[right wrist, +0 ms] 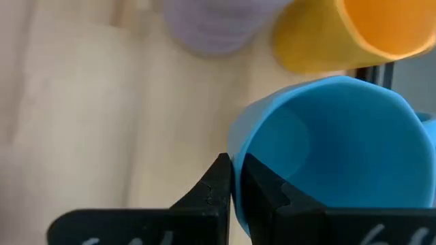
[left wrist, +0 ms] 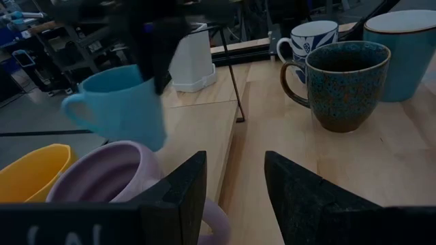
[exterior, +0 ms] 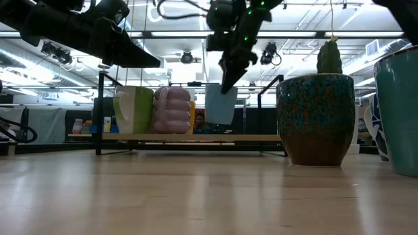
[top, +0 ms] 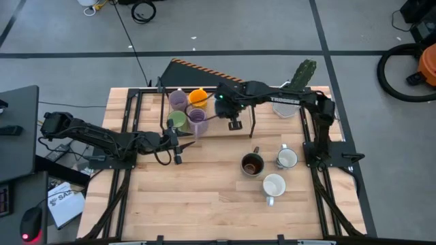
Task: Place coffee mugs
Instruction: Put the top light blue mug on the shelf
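While four mugs (top: pixel 188 109) stand on the rack (top: pixel 204 129), three (top: pixel 272 169) wait on the table (top: pixel 204 197). Right gripper (right wrist: pixel 235 197) pinching blue mug (right wrist: pixel 334 150) rim, apparently above rack. Left gripper (left wrist: pixel 235 184) parted, empty, beside purple mug (left wrist: pixel 109 173).

Blue mug (right wrist: pixel 327 150), orange mug (right wrist: pixel 368 30), speckled brown mug (left wrist: pixel 344 82).

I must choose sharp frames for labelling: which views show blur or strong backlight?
Right wrist view: the blue mug held in the right gripper is fairly sharp, the purple mug and orange mug blurred. Left wrist view: blue mug smeared. Low view: ceiling lights leave the arms as silhouettes. High view: evenly lit.
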{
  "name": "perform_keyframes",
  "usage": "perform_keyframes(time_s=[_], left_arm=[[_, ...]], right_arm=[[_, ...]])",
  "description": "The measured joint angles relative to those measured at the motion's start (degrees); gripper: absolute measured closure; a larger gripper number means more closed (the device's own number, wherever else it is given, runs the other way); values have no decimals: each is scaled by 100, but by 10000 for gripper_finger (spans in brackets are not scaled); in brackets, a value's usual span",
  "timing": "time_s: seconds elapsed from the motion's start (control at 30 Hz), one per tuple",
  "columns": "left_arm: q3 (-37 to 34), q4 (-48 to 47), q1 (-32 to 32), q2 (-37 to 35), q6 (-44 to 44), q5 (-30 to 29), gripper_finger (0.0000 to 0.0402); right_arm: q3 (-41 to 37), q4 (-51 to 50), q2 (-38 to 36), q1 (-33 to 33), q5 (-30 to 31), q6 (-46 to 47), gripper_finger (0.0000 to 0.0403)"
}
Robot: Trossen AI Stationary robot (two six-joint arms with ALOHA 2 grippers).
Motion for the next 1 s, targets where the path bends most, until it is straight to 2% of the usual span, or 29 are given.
perform_keyframes(time_s=[0.27, 1.0], left_arm=[[0, 0, 0, 0, -2, 0, 246], [0, 2, 0, 2, -15, 2, 246]], right_arm=[[416, 185, 429, -203, -141, -271, 375], [400, 450, 672, -593, -446, -281, 374]])
